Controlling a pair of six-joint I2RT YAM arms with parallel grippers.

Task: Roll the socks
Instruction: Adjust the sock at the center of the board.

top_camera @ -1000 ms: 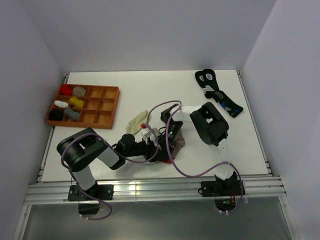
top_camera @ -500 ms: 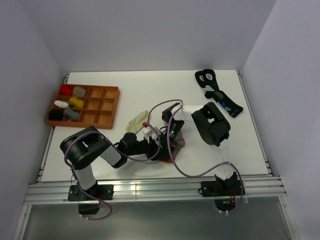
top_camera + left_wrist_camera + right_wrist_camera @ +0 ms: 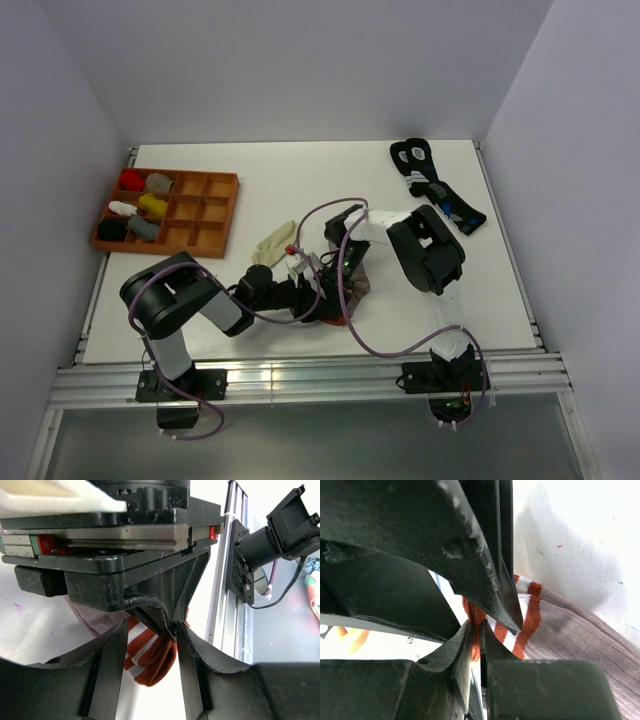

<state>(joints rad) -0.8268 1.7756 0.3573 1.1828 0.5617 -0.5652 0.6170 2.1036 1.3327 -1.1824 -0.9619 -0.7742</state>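
**White table and its load**

The table (image 3: pixel 300 180) bears a wooden tray (image 3: pixel 216 216) at its far left and black socks (image 3: pixel 436 190) at far right. A cream sock (image 3: pixel 272 243) lies near the middle, a taupe sock (image 3: pixel 580 640) to its right.

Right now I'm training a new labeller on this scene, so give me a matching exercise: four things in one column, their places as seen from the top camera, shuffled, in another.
Things:
1. taupe sock
2. cream sock
3. black socks
4. wooden tray

Places:
A. far right corner
B. far left side
C. around the centre, toward the near edge
D. just left of centre, right of the tray

Pairs: 1-C, 2-D, 3-A, 4-B
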